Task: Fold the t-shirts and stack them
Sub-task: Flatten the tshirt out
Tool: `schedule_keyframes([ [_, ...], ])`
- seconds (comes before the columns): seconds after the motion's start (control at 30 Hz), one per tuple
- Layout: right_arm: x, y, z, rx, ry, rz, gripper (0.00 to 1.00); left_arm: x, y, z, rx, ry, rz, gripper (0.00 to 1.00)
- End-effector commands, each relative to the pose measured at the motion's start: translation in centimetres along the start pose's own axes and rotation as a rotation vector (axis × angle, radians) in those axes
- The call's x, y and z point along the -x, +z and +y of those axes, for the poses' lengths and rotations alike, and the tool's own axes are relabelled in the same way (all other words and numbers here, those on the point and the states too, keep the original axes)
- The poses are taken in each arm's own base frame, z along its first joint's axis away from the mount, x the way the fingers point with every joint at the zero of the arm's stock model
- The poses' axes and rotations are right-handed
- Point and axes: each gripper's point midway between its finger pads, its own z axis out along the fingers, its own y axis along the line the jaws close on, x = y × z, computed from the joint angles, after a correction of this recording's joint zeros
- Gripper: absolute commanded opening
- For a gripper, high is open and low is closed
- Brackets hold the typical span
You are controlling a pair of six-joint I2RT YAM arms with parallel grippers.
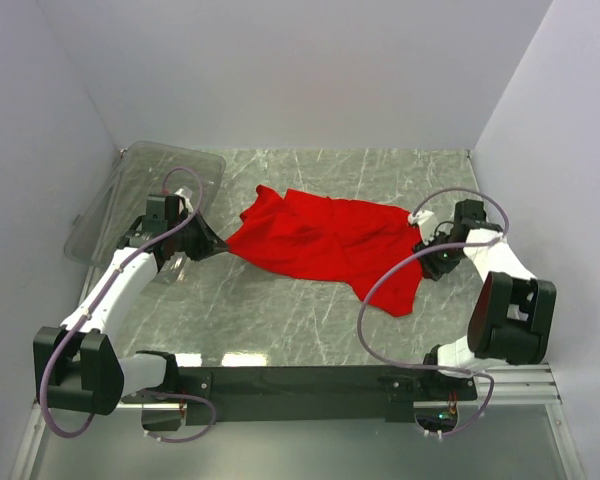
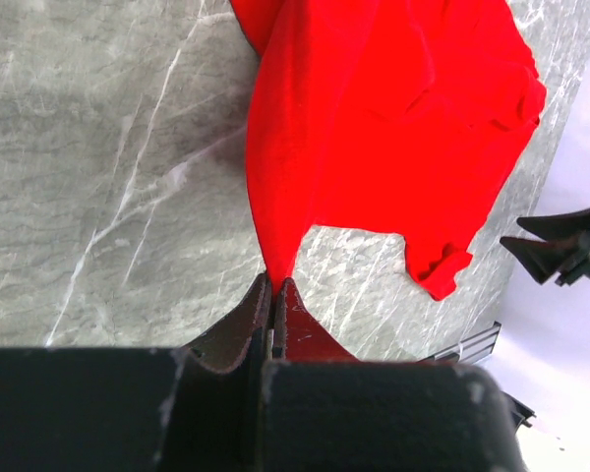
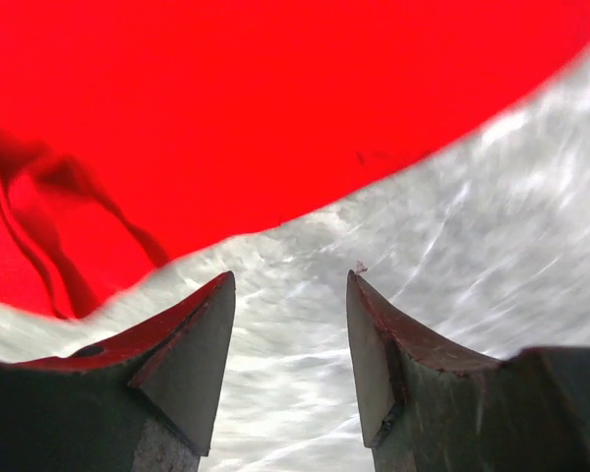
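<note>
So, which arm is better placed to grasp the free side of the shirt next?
Right, probably. The right end effector is open and empty, close to the shirt edge on that side. The left end effector is shut on the shirt's opposite edge, so it is busy.

No writing, label, brand or number can be read in any of the three views. The red t-shirt (image 1: 325, 240) shows plain cloth, and the marbled table (image 1: 280, 320) and the clear bin (image 1: 130, 200) bear only their own surfaces
</note>
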Motion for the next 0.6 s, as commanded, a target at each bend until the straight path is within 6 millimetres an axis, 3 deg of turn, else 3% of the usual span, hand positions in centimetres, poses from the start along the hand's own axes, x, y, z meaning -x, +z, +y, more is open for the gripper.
schedule_keyframes([
  [0.0,0.4,-0.5,0.7,0.049,-0.415,-0.075,0.57,0.7,-0.3,-0.7,-0.028,0.030,-0.015,0.01],
  [0.13,0.5,0.0,1.3,0.106,-0.660,-0.105,0.56,0.7,-0.4,-0.6,-0.020,0.041,-0.018,0.01],
  [0.37,0.2,1.3,-0.1,0.150,-0.806,-0.048,0.55,0.3,-0.4,-0.2,-0.019,0.022,-0.023,0.01],
  [0.57,-0.4,2.3,1.0,0.219,-0.858,-0.030,0.54,0.1,-0.4,0.1,-0.010,0.026,-0.017,0.01],
])
